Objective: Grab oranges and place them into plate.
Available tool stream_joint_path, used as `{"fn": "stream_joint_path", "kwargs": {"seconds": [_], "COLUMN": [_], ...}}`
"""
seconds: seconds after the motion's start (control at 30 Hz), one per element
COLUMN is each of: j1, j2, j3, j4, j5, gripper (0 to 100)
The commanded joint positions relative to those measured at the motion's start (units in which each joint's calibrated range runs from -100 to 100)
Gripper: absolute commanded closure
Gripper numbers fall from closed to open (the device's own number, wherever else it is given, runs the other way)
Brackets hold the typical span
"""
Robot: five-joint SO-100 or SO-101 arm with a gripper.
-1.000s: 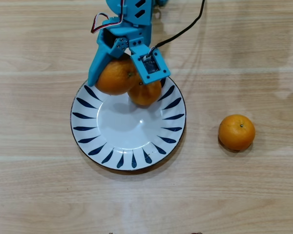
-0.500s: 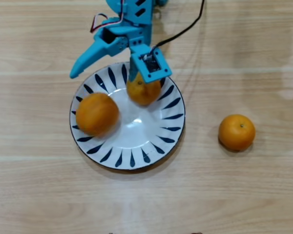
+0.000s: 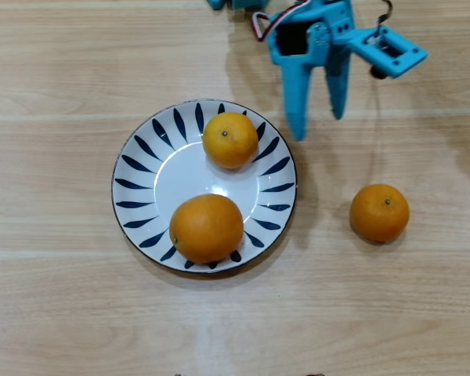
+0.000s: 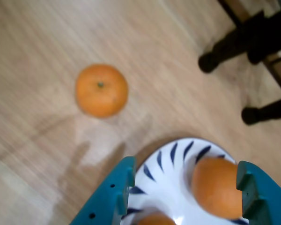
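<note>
In the overhead view, you see the gripper (image 3: 317, 128) above the table (image 3: 63, 313), off the upper right edge of the plate (image 3: 133, 185). Its two blue fingers (image 3: 296, 98) point toward the bottom of the view and stand partly apart; nothing sits between them, so read the gripper as partly open and empty.

The plate holds two oranges. The larger orange (image 3: 207, 228) lies on the lower part of the plate, overlapping the rim pattern. The smaller orange (image 3: 230, 140) lies on the upper part, near the rim. The two fruits do not touch.

The third orange (image 3: 380, 212) rests on the bare table to the right of the plate, clear of the rim and below the gripper in this view.

In the wrist view, you see the third orange (image 4: 101, 90) on the wood beyond the plate (image 4: 168, 159), with the fingertips (image 4: 124, 180) framing the plate and the two fruits on it. Dark furniture legs (image 4: 234, 44) show at upper right.
</note>
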Motion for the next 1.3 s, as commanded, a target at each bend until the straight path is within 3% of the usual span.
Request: {"fn": "stream_joint_path", "kwargs": {"seconds": [0.0,0.13,0.27,0.4,0.6,0.9,1.27], "j1": [-6.3,-10.8,-12.6,-12.6,-11.4,-10.9,-9.8], "j2": [0.9,7.8,14.4,19.0,25.3,38.6,50.4], "j3": [0.4,3.2,2.6,2.4,-3.0,-12.9,-21.1], "j4": [-10.3,-23.3,-27.2,-30.7,-31.0,-30.6,-30.4], "j5": [-2.5,-7.0,-12.0,-13.1,-13.1,-17.4,-18.1], "gripper": [75,75,74,65,57,57,57]}}
